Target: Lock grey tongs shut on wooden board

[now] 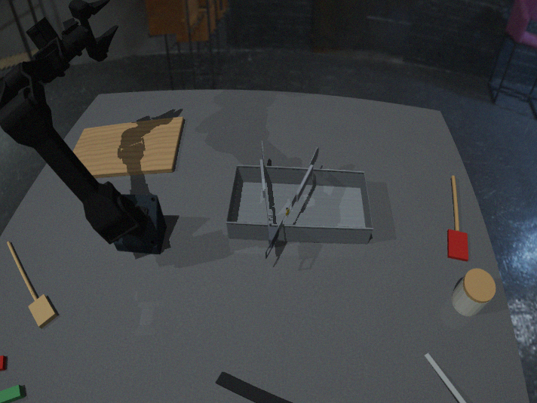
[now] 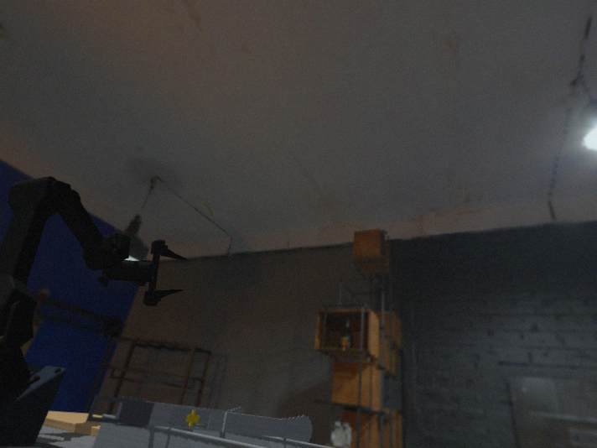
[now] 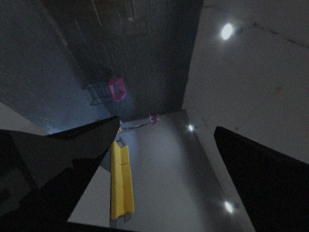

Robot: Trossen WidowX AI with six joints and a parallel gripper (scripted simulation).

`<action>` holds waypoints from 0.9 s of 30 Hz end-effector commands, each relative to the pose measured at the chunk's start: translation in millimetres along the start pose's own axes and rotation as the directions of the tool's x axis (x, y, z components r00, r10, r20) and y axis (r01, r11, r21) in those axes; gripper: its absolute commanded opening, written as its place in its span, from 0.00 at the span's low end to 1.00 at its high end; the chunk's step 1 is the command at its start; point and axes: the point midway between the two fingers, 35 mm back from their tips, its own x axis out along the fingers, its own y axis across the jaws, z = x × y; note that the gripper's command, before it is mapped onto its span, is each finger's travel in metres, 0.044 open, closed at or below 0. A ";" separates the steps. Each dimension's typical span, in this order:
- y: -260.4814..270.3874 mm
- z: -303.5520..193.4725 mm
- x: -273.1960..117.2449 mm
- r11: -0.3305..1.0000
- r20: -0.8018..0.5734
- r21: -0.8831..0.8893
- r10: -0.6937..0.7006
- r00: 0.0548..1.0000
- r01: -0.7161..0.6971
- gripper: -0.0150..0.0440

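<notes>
The grey tongs [image 1: 283, 197] [image 2: 241, 424] lie open in a V across the grey roasting tin [image 1: 299, 234], hinge end over the tin's near wall, tips over the far wall. A small yellow mark sits near the hinge. The wooden board [image 1: 104, 152] [image 2: 67, 420] lies flat at the table's back left, partly under the arm's shadow. My gripper [image 1: 102, 19] [image 2: 180, 274] [image 3: 166, 126] is open and empty, raised high above the table's left side, far from the tongs. In the wrist view it points out at the room, not at the table.
The arm's base [image 1: 140, 223] stands left of the tin. A wooden spatula [image 1: 32, 290] lies at the left. A red spatula [image 1: 456, 225] and a lidded jar [image 1: 474, 291] are at the right. A black strip [image 1: 247, 388], a white stick [image 1: 444, 377] and small blocks [image 1: 10, 392] lie along the front.
</notes>
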 end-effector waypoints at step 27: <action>47.3 -392.1 97.0 -0.019 -0.559 0.646 0.669 0.490 0.763 1.00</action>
